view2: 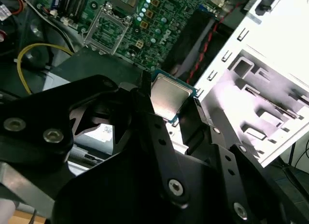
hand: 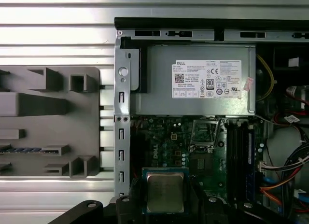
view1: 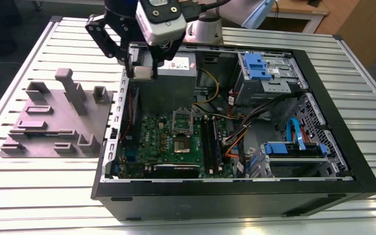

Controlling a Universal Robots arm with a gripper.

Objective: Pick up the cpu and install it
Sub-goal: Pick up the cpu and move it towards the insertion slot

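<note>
Gripper (view1: 143, 68) has its fingers (view2: 195, 120) clamped on 2 opposite edges of the cpu (hand: 164, 191). The chip's up in the air, flat, over the far corner of the open pc case (view1: 240, 196) on the exterior view's left, near the power supply box (hand: 193, 79). The socket (view1: 183, 145) on the motherboard (view1: 152, 142) looks open. The case sits on the slatted surface (view1: 31, 196).

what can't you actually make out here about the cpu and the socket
- cpu underside: turned away from the cameras in both wrist views; one edge sits behind the gripper in the first wrist view.
- socket pins: too small to tell in the first wrist view; the socket is cut off by the picture's edge in the second wrist view.
</note>
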